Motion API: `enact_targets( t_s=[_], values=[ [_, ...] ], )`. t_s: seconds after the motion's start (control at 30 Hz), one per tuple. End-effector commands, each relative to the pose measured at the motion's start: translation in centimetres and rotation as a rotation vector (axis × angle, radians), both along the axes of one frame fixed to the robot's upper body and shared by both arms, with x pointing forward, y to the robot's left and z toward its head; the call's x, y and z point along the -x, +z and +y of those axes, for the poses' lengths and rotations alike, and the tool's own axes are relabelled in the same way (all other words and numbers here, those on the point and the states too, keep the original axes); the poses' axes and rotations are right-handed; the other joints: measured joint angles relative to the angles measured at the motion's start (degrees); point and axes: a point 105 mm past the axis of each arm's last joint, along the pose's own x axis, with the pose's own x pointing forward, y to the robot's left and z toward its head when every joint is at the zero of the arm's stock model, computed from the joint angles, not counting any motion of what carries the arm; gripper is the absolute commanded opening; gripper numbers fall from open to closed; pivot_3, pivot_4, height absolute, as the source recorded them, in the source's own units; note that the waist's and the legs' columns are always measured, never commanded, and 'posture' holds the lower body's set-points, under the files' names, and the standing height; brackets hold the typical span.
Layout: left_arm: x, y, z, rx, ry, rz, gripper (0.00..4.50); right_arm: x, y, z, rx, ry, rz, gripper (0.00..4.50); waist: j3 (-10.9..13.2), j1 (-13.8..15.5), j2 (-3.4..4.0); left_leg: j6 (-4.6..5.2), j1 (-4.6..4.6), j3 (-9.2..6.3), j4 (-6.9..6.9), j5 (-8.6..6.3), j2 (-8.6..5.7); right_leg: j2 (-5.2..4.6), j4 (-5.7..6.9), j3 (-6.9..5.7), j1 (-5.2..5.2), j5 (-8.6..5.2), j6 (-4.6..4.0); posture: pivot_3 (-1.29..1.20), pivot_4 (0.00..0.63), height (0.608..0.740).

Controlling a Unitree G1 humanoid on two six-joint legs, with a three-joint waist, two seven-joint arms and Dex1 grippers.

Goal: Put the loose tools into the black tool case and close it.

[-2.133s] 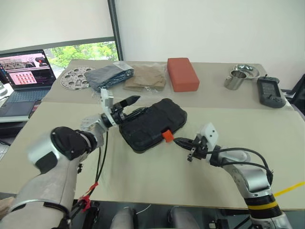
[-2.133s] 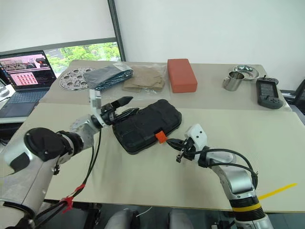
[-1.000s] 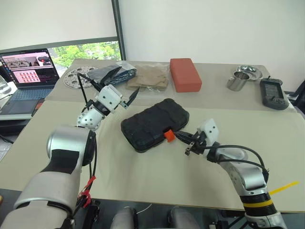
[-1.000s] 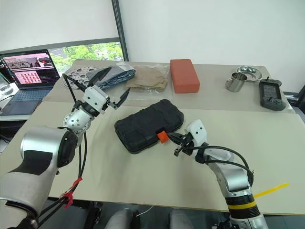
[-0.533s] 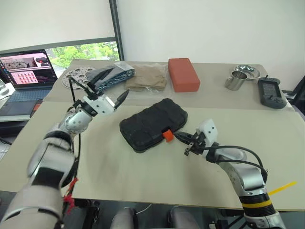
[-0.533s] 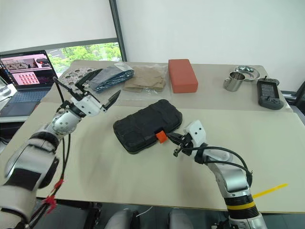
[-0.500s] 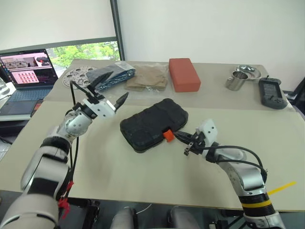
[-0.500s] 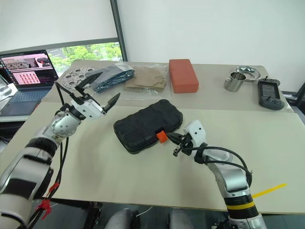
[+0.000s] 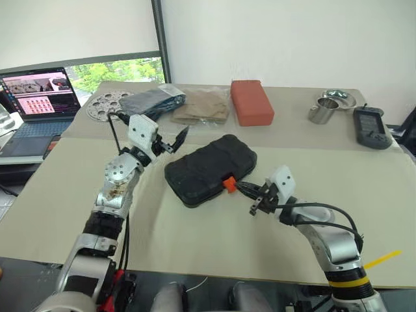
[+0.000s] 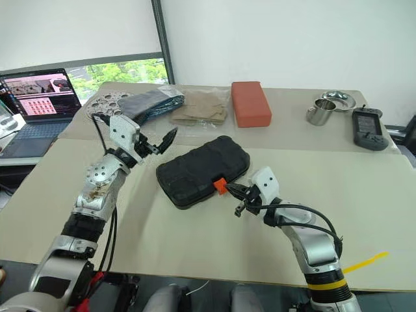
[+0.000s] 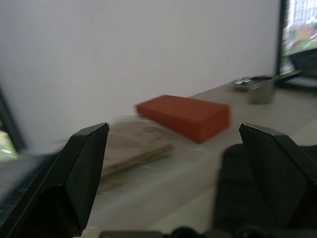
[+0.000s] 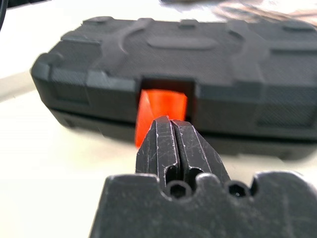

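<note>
Closed black tool case (image 9: 209, 169) flat on table, orange latch frontward.

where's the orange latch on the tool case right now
In the left eye view the orange latch sits on the near front edge of the closed black tool case at mid-table, just ahead of the shut right gripper, whose tips point at it.

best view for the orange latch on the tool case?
Right wrist view: the orange latch sits close-up in its notch on the closed black tool case, right behind the shut right gripper. Both eye views show it small on the case's front edge; the left wrist view shows just a case corner.
</note>
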Motion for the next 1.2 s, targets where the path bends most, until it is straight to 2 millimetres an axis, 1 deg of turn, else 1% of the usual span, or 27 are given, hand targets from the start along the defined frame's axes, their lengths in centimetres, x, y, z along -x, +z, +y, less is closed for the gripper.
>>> enact_targets(
  t_s=[0.03,0.07,0.17,0.23,0.27,0.33,0.37,0.43,0.47,0.5,0.53,0.6,0.77,0.97,1.13,1.2],
  values=[
    [2.2,1.6,-1.3,0.057,-0.223,0.066,4.5,0.3,1.0,0.2,0.013,0.018,-0.046,0.03,0.0,-0.05,0.0,-0.04,0.04,-0.02,-0.02,0.03,0.0,0.03,0.0,0.02,0.02,0.0,0.0,0.0,0.15,0.74],
    [2.4,1.5,-1.4,0.042,-0.243,0.079,4.5,0.3,0.9,0.2,0.014,0.017,-0.042,0.03,0.0,-0.07,-0.01,-0.05,0.05,-0.02,-0.02,0.03,0.01,0.05,0.01,0.03,0.03,0.0,0.0,0.0,0.15,0.74],
    [3.2,0.2,-1.7,-0.041,-0.325,0.152,4.5,0.5,0.8,0.3,0.017,0.024,-0.029,0.03,0.01,-0.07,-0.01,-0.06,0.25,-0.04,-0.05,0.04,0.02,0.17,-0.03,0.15,0.28,0.0,0.0,0.0,0.15,0.74],
    [3.1,-1.1,-1.6,-0.135,-0.335,0.193,4.5,0.7,0.7,0.6,0.013,0.03,-0.011,0.59,0.02,-0.06,-0.02,-0.05,0.33,-0.09,-0.06,0.03,0.08,0.47,-0.15,0.56,0.49,-0.02,-0.01,0.0,0.15,0.74],
    [2.9,-1.6,-1.5,-0.177,-0.328,0.206,4.5,0.7,0.6,0.8,0.008,0.031,0.005,0.78,0.02,0.08,-0.02,-0.05,0.33,-0.13,-0.06,0.03,0.07,0.57,-0.17,0.74,0.53,-0.03,-0.02,0.0,0.15,0.74],
    [2.5,-2.6,-1.4,-0.239,-0.32,0.234,4.5,0.8,0.5,1.1,0.007,0.032,0.01,1.5,0.03,0.23,-0.04,-0.05,0.38,-0.14,-0.08,0.03,0.0,0.67,-0.19,1.12,0.62,-0.06,-0.04,0.0,0.15,0.74],
    [2.5,-3.0,-1.4,-0.276,-0.319,0.238,4.5,0.8,0.5,1.2,0.009,0.023,0.006,1.7,0.03,0.31,-0.05,-0.05,0.35,-0.14,-0.08,0.03,-0.02,0.71,-0.21,1.24,0.62,-0.06,-0.04,0.0,0.15,0.74],
    [2.6,-4.1,-1.8,-0.328,-0.347,0.266,4.5,0.7,0.5,1.2,0.018,0.005,0.011,2.52,0.04,0.33,-0.06,-0.04,0.28,-0.15,-0.07,0.03,-0.05,0.77,-0.25,1.39,0.61,-0.06,-0.03,0.0,0.15,0.74],
    [2.6,-4.3,-1.9,-0.338,-0.359,0.274,4.5,0.7,0.5,1.3,0.021,0.005,0.016,2.8,0.04,0.36,-0.06,-0.03,0.25,-0.15,-0.07,0.02,-0.05,0.77,-0.28,1.42,0.6,-0.06,-0.03,0.0,0.15,0.74],
    [2.7,-4.6,-2.1,-0.357,-0.369,0.271,4.5,0.7,0.5,1.3,0.026,0.003,0.016,3.25,0.04,0.35,-0.06,-0.03,0.23,-0.16,-0.07,0.02,-0.06,0.78,-0.31,1.43,0.6,-0.07,-0.03,0.0,0.15,0.74],
    [2.7,-4.8,-2.2,-0.372,-0.376,0.27,4.5,0.6,0.6,1.3,0.025,-0.008,0.018,3.43,0.04,0.36,-0.06,-0.02,0.22,-0.16,-0.07,0.02,-0.05,0.78,-0.31,1.43,0.6,-0.07,-0.03,0.0,0.15,0.74],
    [2.7,-5.3,-2.6,-0.396,-0.385,0.27,4.5,0.4,0.8,1.2,0.035,-0.032,0.02,3.43,0.04,0.36,-0.06,-0.01,0.19,-0.17,-0.08,0.01,-0.05,0.78,-0.33,1.44,0.59,-0.07,-0.03,0.0,0.15,0.74],
    [2.7,-5.8,-3.2,-0.415,-0.4,0.27,4.5,-0.2,0.7,1.1,0.041,-0.107,0.045,3.43,0.04,0.32,-0.06,-0.01,0.21,-0.2,-0.08,0.01,-0.04,0.8,-0.32,1.47,0.6,-0.07,-0.03,0.0,0.15,0.74],
    [2.7,-6.1,-3.5,-0.424,-0.405,0.268,4.5,-0.1,0.5,2.2,0.031,-0.106,0.064,3.43,0.04,0.43,-0.06,0.0,0.18,-0.23,-0.08,0.01,-0.05,0.81,-0.34,1.52,0.6,-0.07,-0.01,0.0,0.15,0.74],
    [2.7,-6.1,-3.6,-0.427,-0.404,0.265,4.5,-0.2,0.5,2.2,0.035,-0.111,0.059,3.43,0.03,0.53,-0.05,0.01,0.15,-0.26,-0.08,0.0,-0.08,0.81,-0.38,1.54,0.62,-0.08,0.01,0.0,0.15,0.74],
    [2.7,-6.2,-3.6,-0.427,-0.405,0.265,4.5,-0.3,0.6,2.1,0.039,-0.116,0.055,2.92,0.04,0.51,-0.05,0.01,0.15,-0.29,-0.08,0.0,-0.08,0.81,-0.38,1.54,0.62,-0.09,0.01,0.0,0.15,0.74]
  ],
)
